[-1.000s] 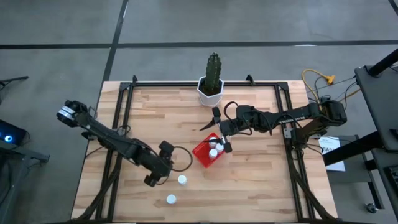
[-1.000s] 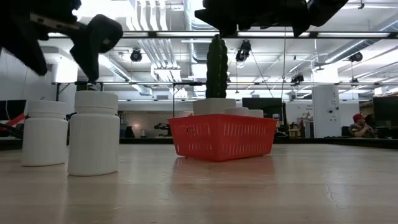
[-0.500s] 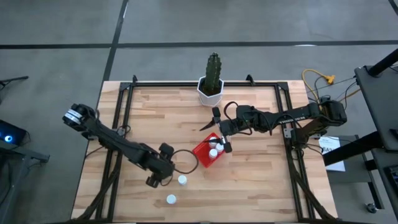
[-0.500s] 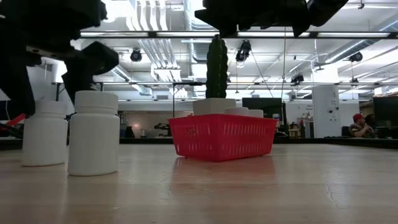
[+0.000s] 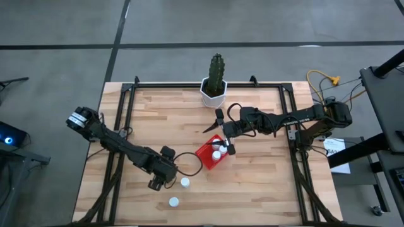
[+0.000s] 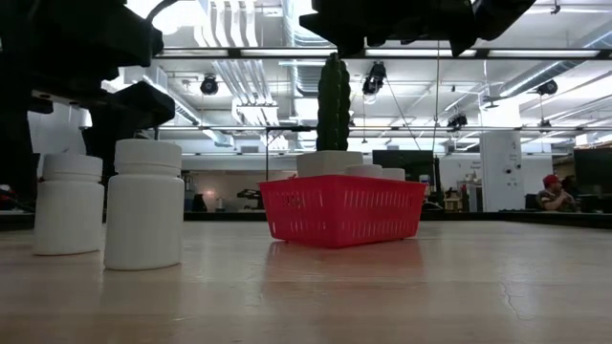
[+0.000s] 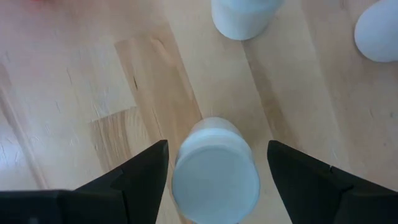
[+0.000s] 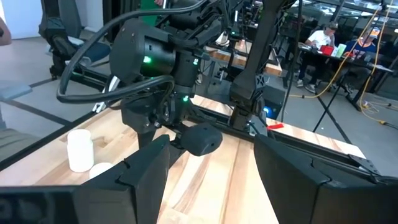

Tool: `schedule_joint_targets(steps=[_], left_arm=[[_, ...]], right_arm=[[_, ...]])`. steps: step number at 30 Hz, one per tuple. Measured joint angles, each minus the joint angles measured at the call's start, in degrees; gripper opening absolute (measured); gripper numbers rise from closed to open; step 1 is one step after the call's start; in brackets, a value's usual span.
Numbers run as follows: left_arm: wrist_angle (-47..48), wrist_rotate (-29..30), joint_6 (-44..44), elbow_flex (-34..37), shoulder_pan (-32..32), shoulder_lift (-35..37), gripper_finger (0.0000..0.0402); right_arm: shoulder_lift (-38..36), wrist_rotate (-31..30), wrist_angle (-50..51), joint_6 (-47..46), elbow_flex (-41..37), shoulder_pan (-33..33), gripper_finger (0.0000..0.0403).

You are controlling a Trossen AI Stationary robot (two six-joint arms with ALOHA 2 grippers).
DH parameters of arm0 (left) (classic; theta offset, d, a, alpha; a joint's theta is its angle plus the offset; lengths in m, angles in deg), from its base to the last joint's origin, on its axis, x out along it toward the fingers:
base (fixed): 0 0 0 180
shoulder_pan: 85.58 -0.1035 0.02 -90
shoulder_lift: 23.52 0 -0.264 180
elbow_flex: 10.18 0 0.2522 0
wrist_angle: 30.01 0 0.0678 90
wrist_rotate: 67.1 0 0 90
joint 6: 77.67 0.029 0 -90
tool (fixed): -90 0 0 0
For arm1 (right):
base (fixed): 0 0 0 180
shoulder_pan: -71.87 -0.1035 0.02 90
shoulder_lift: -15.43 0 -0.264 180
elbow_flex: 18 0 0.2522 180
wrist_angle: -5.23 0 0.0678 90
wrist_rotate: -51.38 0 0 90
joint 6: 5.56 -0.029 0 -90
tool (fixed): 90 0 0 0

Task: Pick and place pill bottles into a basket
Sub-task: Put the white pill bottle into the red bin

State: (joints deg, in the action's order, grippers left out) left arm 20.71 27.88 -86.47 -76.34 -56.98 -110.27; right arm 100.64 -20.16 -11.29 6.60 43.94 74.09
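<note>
The left gripper (image 7: 214,163), jaws spread and holding nothing, straddles an upright pill bottle (image 7: 215,174) left of the basket (image 5: 210,155), while the right gripper (image 5: 221,133), also spread and empty, hovers over that basket.

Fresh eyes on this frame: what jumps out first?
The bright red basket mid-table, already holding white pill bottles, with the right gripper hovering open just above it. Next, the left gripper, fingers spread on either side of a white bottle near the front edge, with more bottles standing loose beside it. A cactus stands at the back edge.
</note>
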Motion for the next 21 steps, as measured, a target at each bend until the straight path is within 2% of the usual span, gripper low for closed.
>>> schedule_joint_targets(steps=[4, 12, 21], left_arm=[[0.0, 0.0, 0.0, 0.0, 0.0, 0.2, 0.0232], [-0.5, 0.0, 0.1, -0.1, 0.0, 0.3, 0.0150], [1.6, -0.1, 2.7, -1.5, -0.1, 0.6, 0.0141]], right_arm=[[0.0, 0.0, 0.0, 0.0, 0.0, -0.1, 0.0224], [0.0, 0.0, 0.0, -0.2, 0.0, -0.1, 0.0224], [0.0, 0.0, 0.0, -1.1, 0.0, -0.1, 0.0224]])
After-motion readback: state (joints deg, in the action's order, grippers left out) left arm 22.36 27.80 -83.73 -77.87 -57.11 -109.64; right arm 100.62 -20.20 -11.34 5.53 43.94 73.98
